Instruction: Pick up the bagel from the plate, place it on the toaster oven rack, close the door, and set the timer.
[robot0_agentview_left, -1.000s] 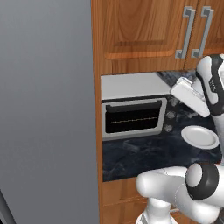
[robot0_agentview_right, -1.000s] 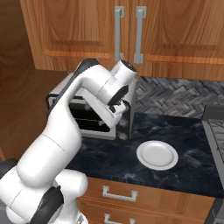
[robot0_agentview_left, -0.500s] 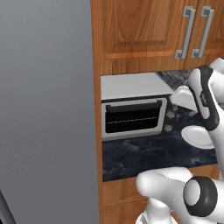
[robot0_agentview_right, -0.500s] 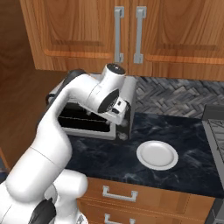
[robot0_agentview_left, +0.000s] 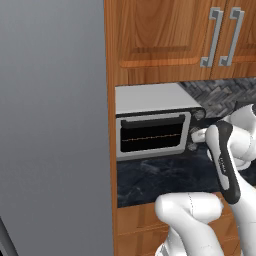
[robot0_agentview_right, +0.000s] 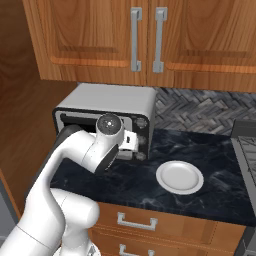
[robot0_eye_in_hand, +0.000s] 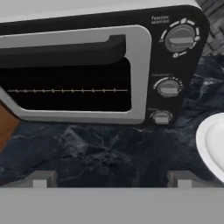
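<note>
The toaster oven (robot0_agentview_right: 112, 106) stands on the dark counter with its door (robot0_eye_in_hand: 139, 74) shut. The rack (robot0_eye_in_hand: 70, 91) shows as a thin wire line behind the dark glass. No bagel can be seen; the glass is too dark to tell what lies inside. Beside the oven, the white plate (robot0_agentview_right: 179, 177) lies bare on the right. My gripper (robot0_eye_in_hand: 111, 181) is open with nothing between its fingertips (robot0_eye_in_hand: 40, 178). It hovers a short way in front of the oven's knob column (robot0_eye_in_hand: 168, 87), apart from it. From the base the gripper (robot0_agentview_left: 197, 135) sits at the oven's right end.
Wooden cabinets (robot0_agentview_right: 145, 37) hang above the oven. A tall grey panel (robot0_agentview_left: 50, 125) fills the left side. A stove edge (robot0_agentview_right: 247, 145) sits at the counter's far right. Drawers (robot0_agentview_right: 135, 220) run below the marbled counter (robot0_agentview_right: 125, 177).
The hand has dropped from beside the oven's upper right corner to the height of the knobs, facing the oven front. The door looks shut throughout.
</note>
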